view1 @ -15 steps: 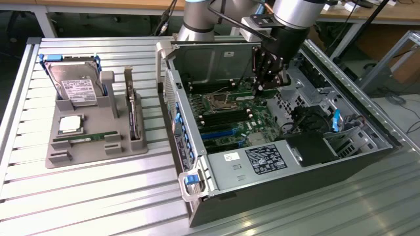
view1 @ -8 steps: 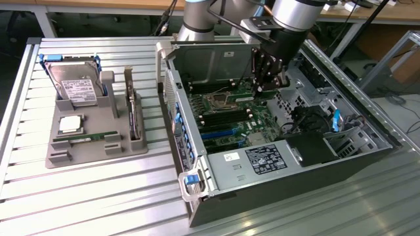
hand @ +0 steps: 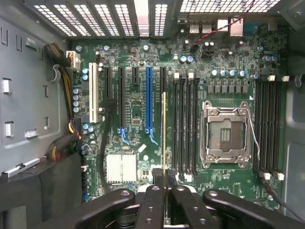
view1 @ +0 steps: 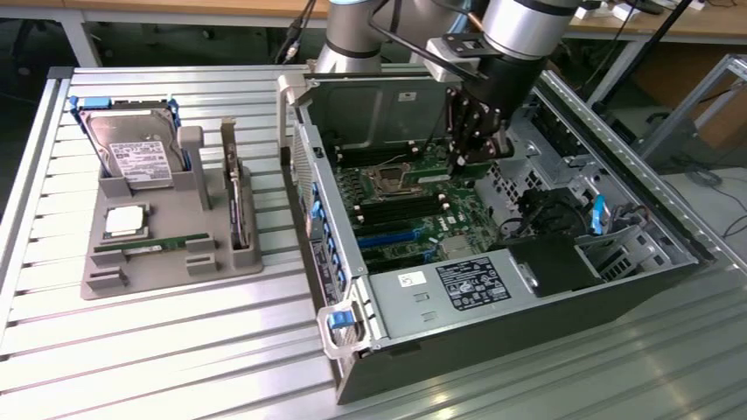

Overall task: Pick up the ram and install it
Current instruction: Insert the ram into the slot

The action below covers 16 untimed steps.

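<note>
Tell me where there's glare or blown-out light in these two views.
Wrist view: daylight through the case's vent grille is blown out white, while the motherboard below is evenly lit. Exterior view: soft sheen on the ribbed table; the case interior under the gripper, shut on the ram, sits in shadow.

Arm reaching steeply down, wrist vertical, hand (view1: 471, 160) pointing down, fingers (hand: 153, 200) clamped narrow on thin edge-on stick

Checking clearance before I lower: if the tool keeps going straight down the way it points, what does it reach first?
Probably the motherboard's black memory slots beside the empty processor socket. The tool, shut on the ram, carries it edge-on above them; whether it is lined up with a slot is hard to judge.
</note>
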Each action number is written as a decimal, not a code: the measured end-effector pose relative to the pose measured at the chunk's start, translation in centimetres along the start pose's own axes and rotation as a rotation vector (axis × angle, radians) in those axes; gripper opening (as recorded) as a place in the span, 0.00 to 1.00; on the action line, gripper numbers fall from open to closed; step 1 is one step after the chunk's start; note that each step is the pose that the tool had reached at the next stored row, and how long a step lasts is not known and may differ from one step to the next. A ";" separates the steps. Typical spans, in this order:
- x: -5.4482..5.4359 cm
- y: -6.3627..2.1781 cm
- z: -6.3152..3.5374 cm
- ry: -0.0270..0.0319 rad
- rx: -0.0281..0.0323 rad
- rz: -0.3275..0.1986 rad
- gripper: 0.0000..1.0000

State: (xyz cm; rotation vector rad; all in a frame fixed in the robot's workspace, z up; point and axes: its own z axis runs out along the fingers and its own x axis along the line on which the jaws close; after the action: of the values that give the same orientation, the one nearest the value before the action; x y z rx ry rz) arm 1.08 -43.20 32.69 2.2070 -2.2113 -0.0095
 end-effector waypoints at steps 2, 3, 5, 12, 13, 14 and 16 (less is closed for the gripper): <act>0.0 0.00 0.16 0.0000 0.0000 0.000 0.12; 0.0 0.00 0.25 0.0000 0.0000 0.000 0.12; 0.0 -0.01 0.36 -0.0001 0.0001 0.000 0.12; 0.0 -0.01 0.72 0.0000 0.0000 0.000 0.12; 0.0 -0.02 0.81 0.0000 0.0001 0.000 0.12; 0.0 -0.01 0.85 -0.0001 0.0000 0.000 0.12; 0.0 -0.02 0.95 -0.0001 0.0001 0.000 0.12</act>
State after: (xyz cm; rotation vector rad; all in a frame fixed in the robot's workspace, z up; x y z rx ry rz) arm 1.08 -43.20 31.74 2.2071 -2.2113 -0.0094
